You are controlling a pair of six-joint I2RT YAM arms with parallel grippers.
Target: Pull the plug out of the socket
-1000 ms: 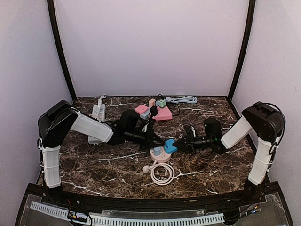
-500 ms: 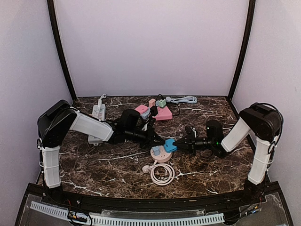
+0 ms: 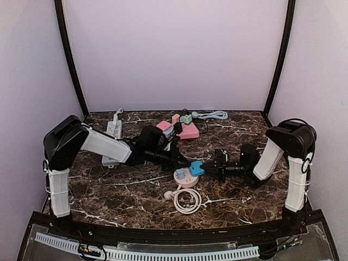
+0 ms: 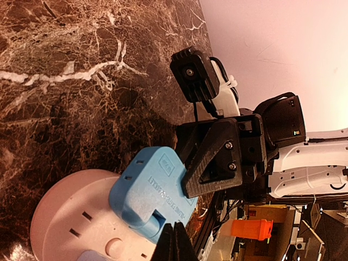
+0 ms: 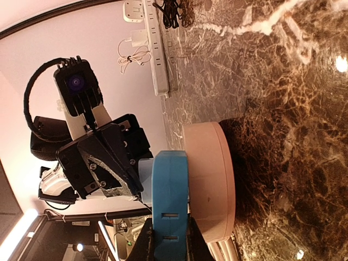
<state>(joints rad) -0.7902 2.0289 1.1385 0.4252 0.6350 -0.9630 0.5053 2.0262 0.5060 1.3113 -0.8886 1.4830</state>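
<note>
Right wrist: pinches blue plug [image 5: 169,201] across flat faces with right gripper [image 5: 169,239]; looks rigid, light, slick. Rests pressed-together left gripper [image 5: 136,182] at plug's 9 o'clock.

Tabletop [image 3: 109,190]: dark brown marble with white veins.
Back left: white power strip [image 3: 113,129] lying lengthwise, a small white charger [image 5: 137,39] plugged into it, its thin cable looped beside it.
Back centre: pink socket block [image 3: 189,131]; a pink cube adapter [image 3: 163,126] just left of it; a green cube adapter [image 3: 186,118] just behind it.
Back, right of centre: pale cable bundle [image 3: 212,115].
Front centre: pale cord [image 3: 187,200] wound in a flat coil.
</note>
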